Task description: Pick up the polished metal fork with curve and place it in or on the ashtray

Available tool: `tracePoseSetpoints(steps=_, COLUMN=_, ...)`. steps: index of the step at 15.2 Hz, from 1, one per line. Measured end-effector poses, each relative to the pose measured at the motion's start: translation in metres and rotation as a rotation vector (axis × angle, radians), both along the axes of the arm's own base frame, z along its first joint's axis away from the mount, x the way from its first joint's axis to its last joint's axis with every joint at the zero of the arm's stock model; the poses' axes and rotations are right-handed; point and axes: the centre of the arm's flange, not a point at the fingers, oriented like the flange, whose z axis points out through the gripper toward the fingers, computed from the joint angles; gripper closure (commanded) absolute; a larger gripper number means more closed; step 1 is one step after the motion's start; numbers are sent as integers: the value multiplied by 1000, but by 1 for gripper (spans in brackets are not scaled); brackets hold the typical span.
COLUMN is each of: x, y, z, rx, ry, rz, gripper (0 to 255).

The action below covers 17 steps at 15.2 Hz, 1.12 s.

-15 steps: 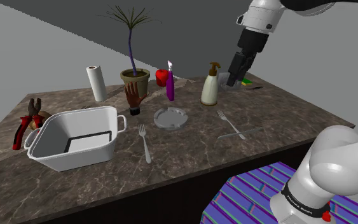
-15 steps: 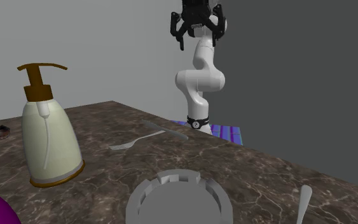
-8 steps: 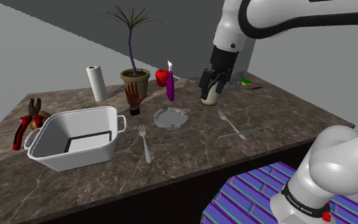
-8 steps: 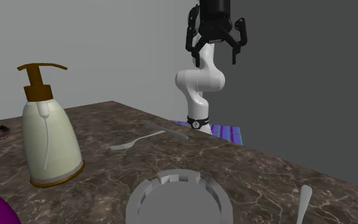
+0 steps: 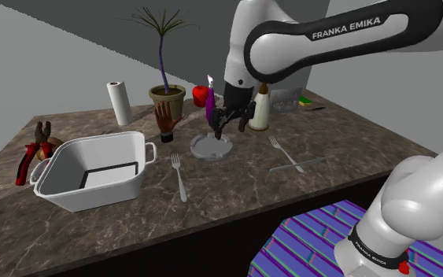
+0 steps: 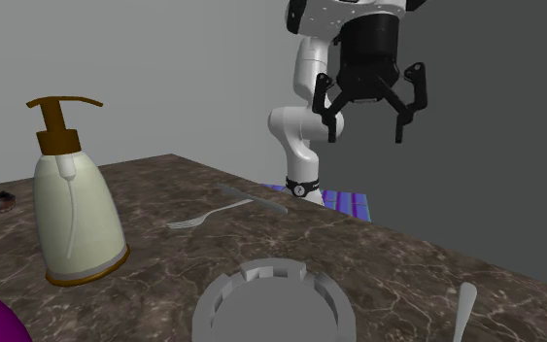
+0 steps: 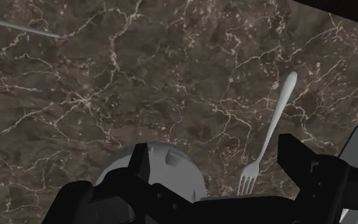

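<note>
A grey round ashtray (image 5: 211,146) (image 6: 269,301) (image 7: 171,175) sits mid-table. One slim metal fork (image 5: 179,177) (image 7: 269,137) lies between the ashtray and the white tub; its handle tip (image 6: 463,309) shows in the second exterior view. A second fork (image 5: 285,154) (image 6: 221,212) lies beside a knife (image 5: 298,165) on the shoulder view's right. My black gripper (image 5: 231,124) (image 6: 366,134) (image 7: 219,159) hangs open and holds nothing, high above the table. The fork by the tub lies off to one side of it.
A white tub (image 5: 94,169) stands at the shoulder view's left, red pliers (image 5: 35,153) beyond it. Along the back stand a paper roll (image 5: 119,102), potted plant (image 5: 167,98), wooden hand (image 5: 165,122), purple bottle (image 5: 210,106) and soap dispenser (image 6: 75,209).
The arm has swung from the back right corner toward the shoulder view's left and come down, passing the soap dispenser to hang over the ashtray. The fingers stayed open.
</note>
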Motion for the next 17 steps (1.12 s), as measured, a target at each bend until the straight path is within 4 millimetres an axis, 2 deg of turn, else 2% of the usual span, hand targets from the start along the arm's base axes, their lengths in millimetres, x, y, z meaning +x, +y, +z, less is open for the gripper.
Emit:
tracePoseSetpoints(steps=11, x=104, y=64, z=-82, rx=-21, ry=29, rz=-190, gripper=0)
tracePoseSetpoints(steps=17, x=164, y=87, z=-129, rx=-31, ry=44, rz=-296, gripper=0)
